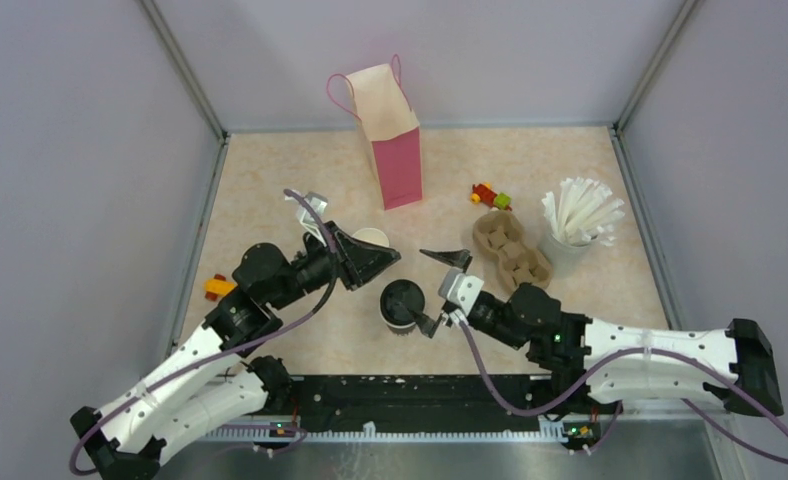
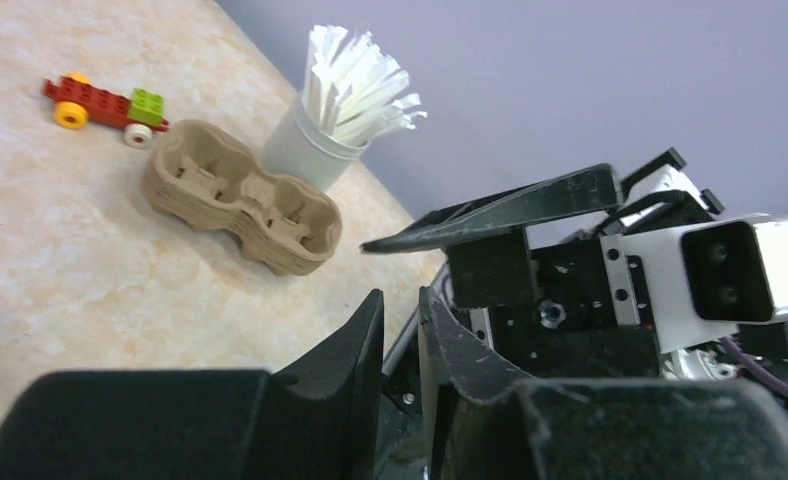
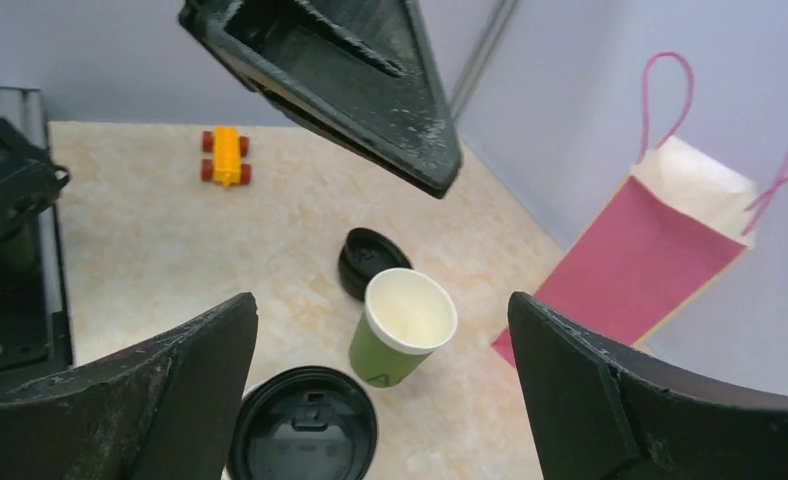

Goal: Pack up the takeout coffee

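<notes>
A cup with a black lid (image 1: 402, 300) stands at the table's middle front; it also shows in the right wrist view (image 3: 305, 430). A green paper cup (image 3: 402, 330), open-topped and pale inside, stands behind it, with a loose black lid (image 3: 368, 262) on the table just beyond. In the top view only the green cup's white rim (image 1: 372, 238) shows past my left gripper (image 1: 390, 260). That gripper is slightly open and empty (image 2: 402, 300), hovering over the green cup. My right gripper (image 1: 438, 292) is open wide (image 3: 382, 300), just right of the lidded cup, not touching it.
A pink paper bag (image 1: 398, 150) stands open at the back. The brown cup carrier (image 1: 511, 248) and a pale cup of white straws (image 1: 573, 225) are at the right. A red toy car (image 1: 490, 195) lies behind the carrier and a yellow toy (image 1: 217, 288) at the left.
</notes>
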Controlling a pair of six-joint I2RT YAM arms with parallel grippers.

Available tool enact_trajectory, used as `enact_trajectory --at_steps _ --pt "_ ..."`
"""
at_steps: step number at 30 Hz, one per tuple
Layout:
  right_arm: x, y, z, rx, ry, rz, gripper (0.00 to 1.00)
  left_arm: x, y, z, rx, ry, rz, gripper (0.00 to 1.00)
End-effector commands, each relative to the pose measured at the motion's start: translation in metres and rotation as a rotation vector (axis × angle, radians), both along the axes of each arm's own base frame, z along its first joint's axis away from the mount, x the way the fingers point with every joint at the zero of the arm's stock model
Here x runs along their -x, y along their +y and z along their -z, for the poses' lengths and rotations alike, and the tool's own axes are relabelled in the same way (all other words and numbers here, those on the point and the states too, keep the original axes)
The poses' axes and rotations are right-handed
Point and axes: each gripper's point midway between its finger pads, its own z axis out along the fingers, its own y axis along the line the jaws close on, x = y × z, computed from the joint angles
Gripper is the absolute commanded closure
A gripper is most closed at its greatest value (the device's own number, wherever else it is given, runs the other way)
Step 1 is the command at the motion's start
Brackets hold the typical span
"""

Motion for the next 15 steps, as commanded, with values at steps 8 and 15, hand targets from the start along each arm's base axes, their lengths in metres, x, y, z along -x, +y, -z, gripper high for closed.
enact_trajectory --at_steps 8,15 --pt "-0.038 -0.053 -0.019 -0.238 0.323 0.396 0.17 -0.042 0.039 0.068 -0.480 -0.001 -0.236 0.56" --pt "-0.034 -0.081 0.000 -0.396 0.676 0.525 0.25 -0.048 0.026 0.125 -0.686 0.021 -0.117 0.48"
